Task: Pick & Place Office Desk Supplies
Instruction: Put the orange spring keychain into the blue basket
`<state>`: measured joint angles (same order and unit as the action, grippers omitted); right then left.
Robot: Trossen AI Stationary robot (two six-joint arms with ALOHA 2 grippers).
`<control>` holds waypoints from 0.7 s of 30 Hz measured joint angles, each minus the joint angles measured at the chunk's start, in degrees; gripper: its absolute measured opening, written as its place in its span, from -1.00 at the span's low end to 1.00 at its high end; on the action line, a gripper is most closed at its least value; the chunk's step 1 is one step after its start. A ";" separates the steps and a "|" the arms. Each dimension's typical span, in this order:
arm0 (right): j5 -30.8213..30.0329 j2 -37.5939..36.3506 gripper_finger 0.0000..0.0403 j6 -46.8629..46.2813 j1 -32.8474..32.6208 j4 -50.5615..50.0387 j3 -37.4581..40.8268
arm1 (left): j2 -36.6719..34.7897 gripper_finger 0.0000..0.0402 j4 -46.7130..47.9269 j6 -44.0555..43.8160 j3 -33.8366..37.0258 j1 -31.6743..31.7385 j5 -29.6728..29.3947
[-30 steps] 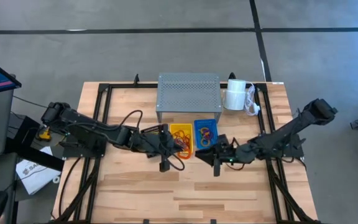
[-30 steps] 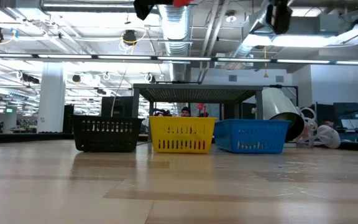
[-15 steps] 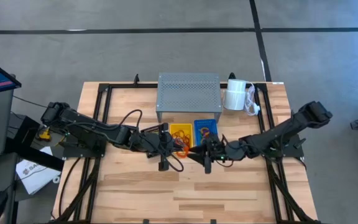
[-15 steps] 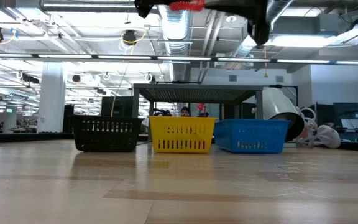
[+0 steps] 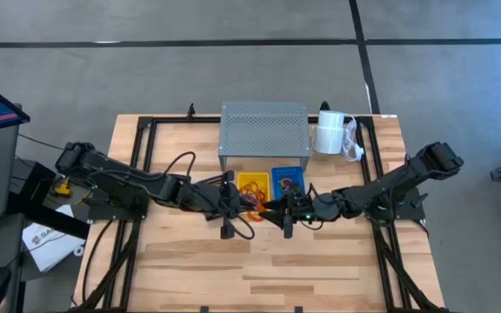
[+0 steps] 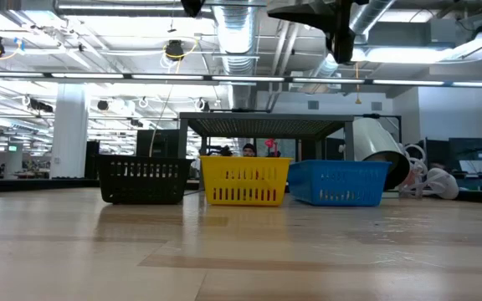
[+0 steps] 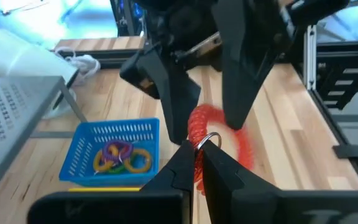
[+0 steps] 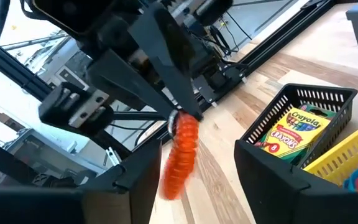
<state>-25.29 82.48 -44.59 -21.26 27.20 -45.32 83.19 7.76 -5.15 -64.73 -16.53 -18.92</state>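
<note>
A red-orange coiled cord [image 8: 181, 151] with a metal ring [image 7: 209, 141] hangs in the air in front of three small baskets. My left gripper [image 5: 233, 209] is shut on it. My right gripper [image 5: 277, 215] faces it from the table's right, open, with one finger on either side of the coil [image 7: 219, 130] and apart from it. A yellow-and-green crayon box [image 8: 296, 129] stands in the black basket [image 8: 309, 109]. Coloured rubber-band loops [image 7: 118, 156] lie in the blue basket [image 7: 86, 155] and in the yellow basket [image 5: 252, 185]. My left gripper pinches the metal ring [image 8: 174, 118] at the coil's upper end between its two fingertips [image 7: 219, 167]. The coil hangs below the ring, clear of the table, and reaches out between the right gripper's fingers.
A grey perforated riser [image 5: 263, 130] stands behind the baskets, with a white roll [image 5: 329, 135] to its right. A black frame [image 5: 146, 139] runs around the table. The near half of the table top [image 5: 259, 269] is bare wood.
My right gripper has moved toward the table's left, up to the coil held by my left gripper, and its fingers now stand wider apart, around the coil. My left gripper has kept hold of the ring.
</note>
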 joint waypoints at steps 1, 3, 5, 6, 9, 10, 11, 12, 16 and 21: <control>0.00 0.01 -0.02 0.01 0.00 -0.01 0.00 | -0.24 -0.97 -0.29 0.00 0.00 0.00 0.04; 0.01 0.21 -0.04 0.01 0.00 -0.01 0.00 | -0.67 -0.97 -1.34 0.25 0.00 0.00 0.22; 0.01 0.26 -0.08 0.01 0.00 -0.08 0.00 | -1.01 -0.97 -2.15 0.32 0.00 0.00 0.25; -0.01 0.24 -0.10 0.01 0.00 0.03 0.00 | -1.20 -0.97 -2.05 0.30 0.00 0.00 0.43; -0.07 0.24 -0.19 -0.69 0.00 0.29 0.00 | -1.24 -0.97 -2.41 0.25 0.00 0.00 1.52; -0.10 0.24 -0.23 -0.72 0.00 0.85 0.00 | -1.24 -0.97 -2.37 0.24 0.00 0.00 1.56; -0.11 0.24 -0.28 -0.77 0.00 1.43 0.00 | -1.24 -0.97 -2.40 0.24 0.00 0.00 1.83; -0.10 0.24 -0.34 -0.63 0.00 1.86 0.00 | -1.24 -0.97 -2.58 0.24 0.00 0.00 2.09; -0.12 0.24 -0.64 -0.01 0.00 1.97 0.00 | -1.24 -0.97 -2.78 0.22 0.00 0.00 2.78; -0.15 0.24 -0.92 1.46 -0.31 1.96 0.00 | -1.24 -0.95 -3.12 0.21 0.00 0.00 2.78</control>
<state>-25.44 82.72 -43.14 -21.57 29.16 -45.32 81.95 4.64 -4.93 -64.73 -16.53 -16.14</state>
